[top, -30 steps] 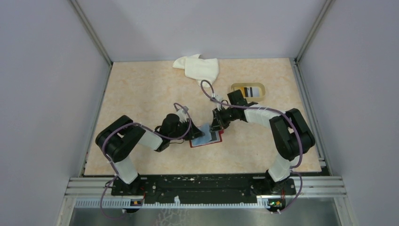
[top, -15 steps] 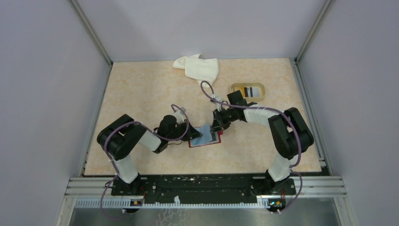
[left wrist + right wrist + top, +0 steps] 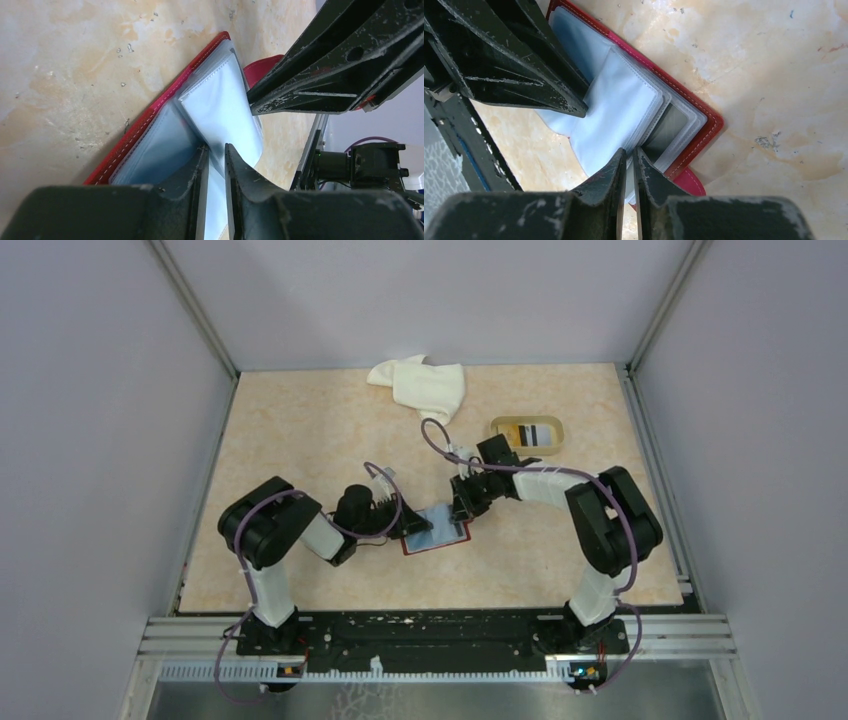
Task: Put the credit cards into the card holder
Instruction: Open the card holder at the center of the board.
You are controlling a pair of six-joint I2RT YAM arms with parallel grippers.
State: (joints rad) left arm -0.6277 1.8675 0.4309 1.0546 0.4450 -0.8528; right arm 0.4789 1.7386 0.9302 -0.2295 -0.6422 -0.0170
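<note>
The dark red card holder (image 3: 437, 531) lies open mid-table, its clear sleeves fanned out. My left gripper (image 3: 404, 530) is at its left end; in the left wrist view its fingers (image 3: 216, 151) are slightly apart over the clear sleeves. My right gripper (image 3: 462, 512) is at the right end, with its fingers (image 3: 630, 153) slightly open at the sleeve edges (image 3: 621, 112) above the red cover (image 3: 706, 131). A dark grey face (image 3: 670, 131) shows inside one sleeve. A striped credit card (image 3: 535, 434) lies in the beige tray.
The beige tray (image 3: 503, 426) sits at the back right, behind the right arm. A crumpled white cloth (image 3: 425, 385) lies at the back centre. The two grippers face each other closely over the holder, each showing in the other's wrist view.
The left arm's elbow has swung a little right and the right wrist has shifted slightly left. Both grippers stay at the holder, which has barely moved.
</note>
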